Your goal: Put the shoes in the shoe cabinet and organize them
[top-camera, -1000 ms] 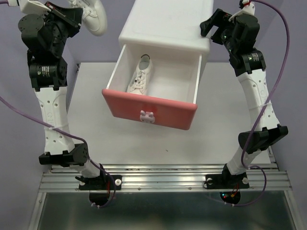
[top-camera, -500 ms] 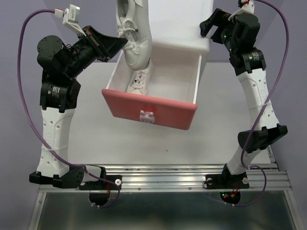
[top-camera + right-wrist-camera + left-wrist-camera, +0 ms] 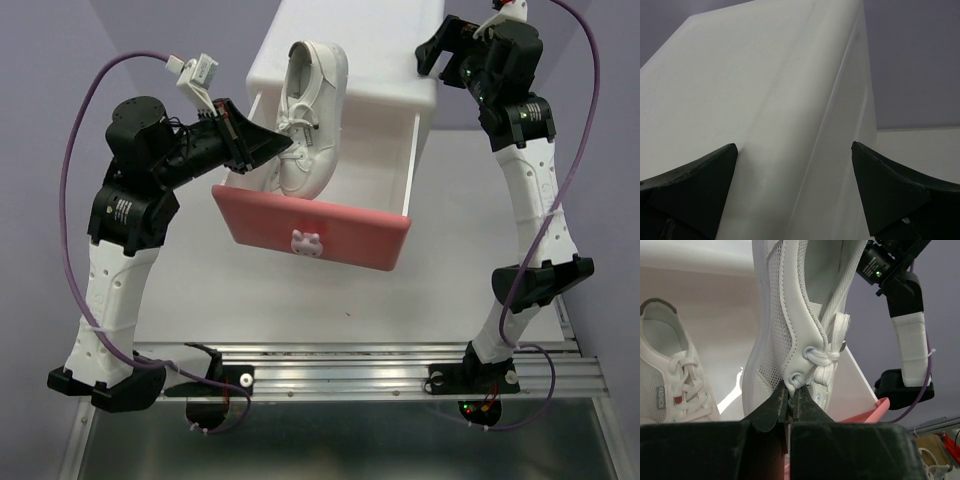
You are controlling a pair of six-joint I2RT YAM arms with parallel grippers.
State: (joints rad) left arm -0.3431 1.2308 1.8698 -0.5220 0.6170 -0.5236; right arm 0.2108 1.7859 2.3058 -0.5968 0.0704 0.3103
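The white shoe cabinet (image 3: 350, 50) stands at the back with its darker pink drawer (image 3: 310, 235) pulled out. My left gripper (image 3: 285, 150) is shut on the lace edge of a white sneaker (image 3: 312, 115) and holds it over the open drawer; in the left wrist view the gripper (image 3: 790, 395) pinches the shoe (image 3: 800, 315) by an eyelet. The other white sneaker (image 3: 670, 375) lies in the drawer, mostly hidden in the top view. My right gripper (image 3: 432, 55) is open at the cabinet's right top corner, astride the cabinet (image 3: 770, 115). The orange shoes are out of view.
The white table (image 3: 330, 300) stretches in front of the drawer. A metal rail (image 3: 340, 375) with both arm bases runs along the near edge. The purple wall surrounds the back and sides.
My left arm has swung the white sneaker from high at the back left over to the drawer and lowered it above the open drawer. The right arm has not moved.
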